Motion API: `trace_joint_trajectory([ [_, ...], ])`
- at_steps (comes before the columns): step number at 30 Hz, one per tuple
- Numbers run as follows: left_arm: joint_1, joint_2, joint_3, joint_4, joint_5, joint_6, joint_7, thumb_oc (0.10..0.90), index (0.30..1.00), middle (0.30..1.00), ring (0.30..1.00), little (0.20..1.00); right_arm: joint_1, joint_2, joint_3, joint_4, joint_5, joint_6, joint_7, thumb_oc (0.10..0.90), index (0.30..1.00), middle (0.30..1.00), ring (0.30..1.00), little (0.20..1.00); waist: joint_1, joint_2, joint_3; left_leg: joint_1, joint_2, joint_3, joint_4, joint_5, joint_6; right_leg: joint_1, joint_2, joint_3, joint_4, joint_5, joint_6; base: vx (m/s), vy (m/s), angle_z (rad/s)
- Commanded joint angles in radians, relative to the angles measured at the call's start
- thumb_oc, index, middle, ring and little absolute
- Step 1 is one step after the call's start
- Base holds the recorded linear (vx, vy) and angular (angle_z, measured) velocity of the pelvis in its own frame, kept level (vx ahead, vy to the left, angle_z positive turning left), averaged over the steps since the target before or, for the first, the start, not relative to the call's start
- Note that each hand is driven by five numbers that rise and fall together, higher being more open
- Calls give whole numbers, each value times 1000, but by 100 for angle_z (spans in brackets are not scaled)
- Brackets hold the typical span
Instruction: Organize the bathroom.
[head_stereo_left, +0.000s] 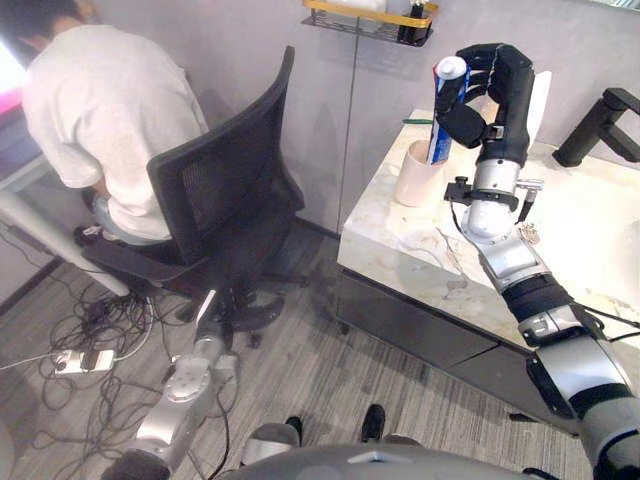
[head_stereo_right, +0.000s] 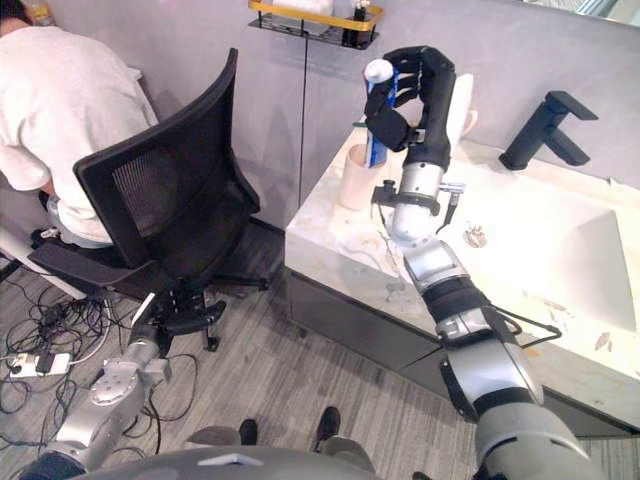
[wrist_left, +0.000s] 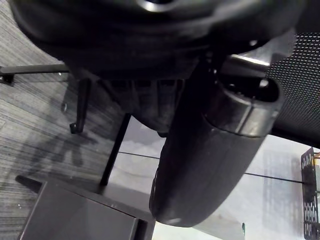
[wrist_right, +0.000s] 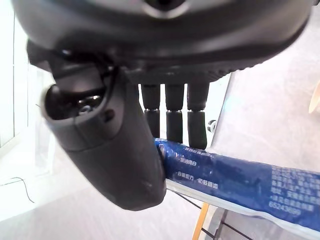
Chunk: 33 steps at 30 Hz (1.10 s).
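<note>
Nearest our head camera we log the left arm, hanging low over the grey plank floor (head_stereo_left: 320, 370) beside the base of a black office chair (head_stereo_left: 225, 190); its left hand (wrist_left: 200, 165) shows in its own wrist view as a dark bulk, and its fingers stand nearly fully open.

Item in work — a blue toothpaste tube (head_stereo_left: 441, 110) with a white cap. Our right hand (head_stereo_left: 490, 95) holds it upright, cap on top, above the marble table (head_stereo_left: 420, 250); the wrist view shows the fingers (wrist_right: 175, 120) curled over one face of the tube and the thumb pressed to the other. The tube's lower end hangs just over, or perhaps just inside, a pale cup (head_stereo_left: 415, 175) standing near the table's left edge; we cannot tell which.

Handling, as we judge it: light, soft-walled, glossy film that may slide under hard fingertips. A squeeze at mid-body dents it and could push paste toward the cap, so the firmer shoulder near the cap is the better hold. Not fragile, though a drop onto the tall, light cup might tip it.

Also present: a black faucet (head_stereo_right: 545, 130) at the sink (head_stereo_right: 560, 260) to the right; a yellow-edged wire shelf (head_stereo_left: 370, 22) on the wall; small metal bits (head_stereo_right: 474, 237) on the table by the wrist; a person in a white shirt (head_stereo_left: 100, 110) seated with their back to us; a power strip (head_stereo_left: 80, 360) among the cables on the floor.
</note>
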Motion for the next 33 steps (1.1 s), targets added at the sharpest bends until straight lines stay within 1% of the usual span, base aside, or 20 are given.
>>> trace_joint_trajectory([
  [1, -25, 51, -32, -121, 4, -111, 4, 800, 900, 900, 900, 900, -142, -63, -43, 1, -22, -133, -37, 400, 300, 300, 300, 300, 33, 12, -55, -82, 57, -26, -13, 13, -42, 103, -43, -45, 59, -208, 71, 12, 3, 4],
  [7, -15, 54, -29, -120, 13, -113, 0, 800, 900, 900, 900, 900, -139, -74, -47, 26, -16, -143, -30, 400, 300, 300, 300, 300, 41, 12, -48, -89, 53, -32, -9, 14, -42, 103, -47, -55, 62, -209, 72, 21, -4, 2],
  [10, -10, 57, -32, -119, 14, -121, -3, 800, 900, 900, 900, 900, -134, -74, -47, 44, -11, -146, -29, 400, 300, 300, 300, 300, 45, 18, -38, -99, 50, -36, -2, 16, -41, 96, -51, -60, 69, -208, 73, 15, 14, 8],
  [17, -15, 58, -30, -134, 13, -114, 2, 800, 900, 900, 900, 900, -102, -61, -47, 13, 1, -130, -12, 400, 300, 300, 300, 300, 36, 25, -20, -110, 46, -37, -2, 21, -34, 78, -56, -52, 79, -204, 75, -12, 19, 7],
  [18, -15, 58, -30, -134, 14, -114, 2, 800, 900, 900, 900, 900, -100, -59, -47, 10, 3, -127, -11, 435, 352, 352, 352, 352, 35, 25, -19, -110, 45, -37, -3, 21, -34, 78, -56, -51, 79, -203, 75, 0, 0, 0],
  [19, -18, 61, -29, -138, 10, -112, 4, 800, 900, 900, 900, 900, -90, -53, -47, 6, 16, -123, -4, 693, 740, 740, 740, 740, 32, 25, -17, -109, 46, -35, -4, 20, -32, 76, -57, -50, 80, -202, 76, 0, 0, 0],
  [20, -21, 61, -31, -138, 9, -111, 7, 800, 900, 900, 900, 900, -86, -47, -47, 4, 27, -119, -3, 800, 900, 900, 900, 900, 30, 25, -16, -108, 46, -33, -5, 20, -31, 75, -58, -49, 81, -202, 77, 0, 0, 0],
  [23, -26, 59, -36, -141, 9, -107, 21, 800, 900, 900, 900, 900, -69, -23, -48, 0, 32, -103, 1, 800, 900, 900, 900, 900, 20, 23, -16, -102, 46, -25, -8, 17, -29, 73, -59, -43, 83, -201, 79, -12, 20, -1],
  [33, -30, 47, -48, -153, 17, -99, 37, 800, 900, 900, 900, 900, -52, -3, -36, 2, 20, -52, 14, 800, 900, 900, 900, 900, 9, 14, -26, -86, 48, -4, -1, 4, -23, 81, -59, -24, 82, -200, 84, -13, 16, -5],
])
